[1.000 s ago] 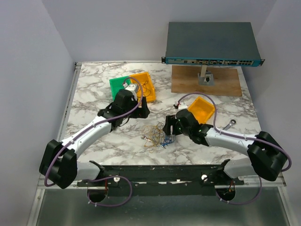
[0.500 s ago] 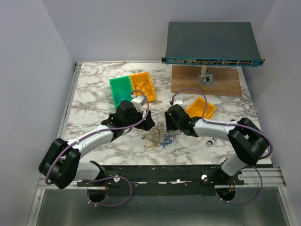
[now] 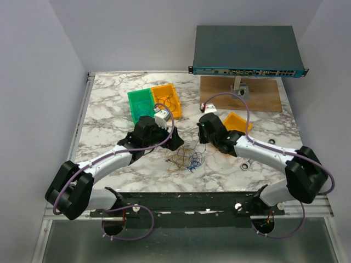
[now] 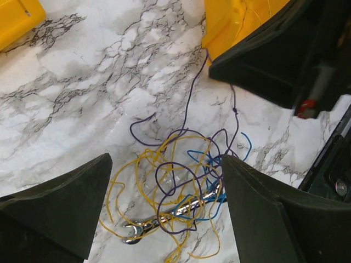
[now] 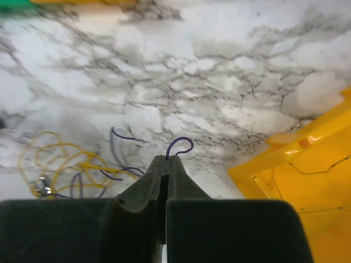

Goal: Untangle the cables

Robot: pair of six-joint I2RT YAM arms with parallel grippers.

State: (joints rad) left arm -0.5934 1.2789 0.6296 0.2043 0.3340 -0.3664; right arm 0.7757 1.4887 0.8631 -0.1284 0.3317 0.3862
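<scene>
Cables lie in a loose tangle of yellow, blue and dark purple on the table, directly under the left gripper and off the tip of the right gripper. The left gripper hangs over the heap with its fingers spread wide and nothing between them. In its wrist view the tangle fills the gap, with a wrench lying under the strands. A second ago this gripper was already beside the heap, just in front of the green and orange bins; it has since moved only a little. The right gripper stood open beside the tangle then. Now its jaws are pressed together on one purple cable, a small loop of which pokes out past the fingertips. It has pulled back from the heap toward the yellow bin at its right, and the pinched strand runs slack from the tangle up to it. The rest of the heap sits to its lower left.
</scene>
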